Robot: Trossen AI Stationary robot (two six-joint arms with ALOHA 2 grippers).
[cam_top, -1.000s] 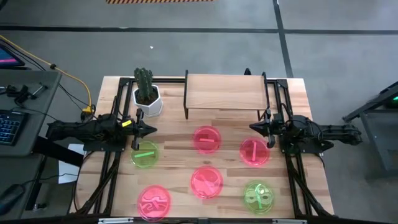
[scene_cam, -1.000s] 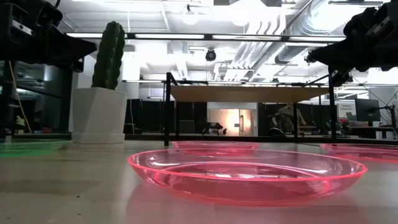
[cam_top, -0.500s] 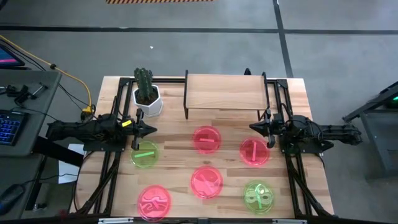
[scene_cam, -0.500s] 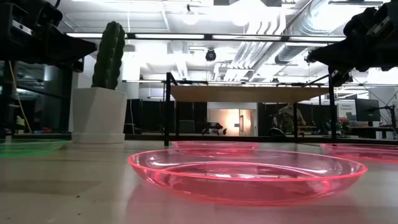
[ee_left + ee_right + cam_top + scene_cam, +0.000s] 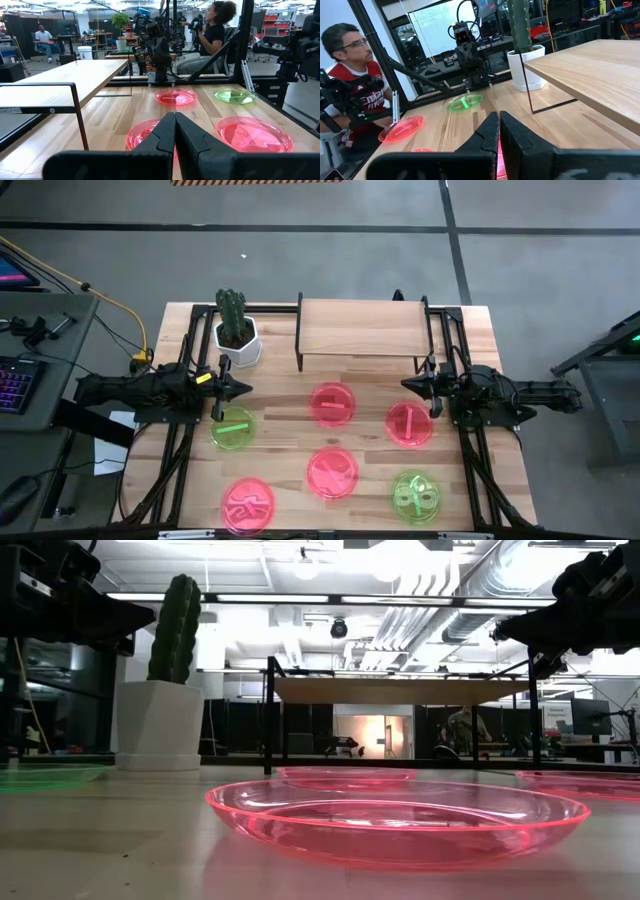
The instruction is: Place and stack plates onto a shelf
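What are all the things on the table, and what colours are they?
pink plates: four, see-through pink, flat on the table in front of the shelf; none stacked.
green plates: two, lime green, one on the left side near the left arm, one near the front right corner.
shelf: one, light wood on thin black legs, at the back middle of the table, nothing on it.
cactus: one, green, in a white pot, back left beside the shelf.
table: one, light wood.
people: three, seated in the room beyond the table.
left gripper: dark, fingers shut, empty, above the table's left side.
right gripper: dark, fingers shut, empty, above the right side.
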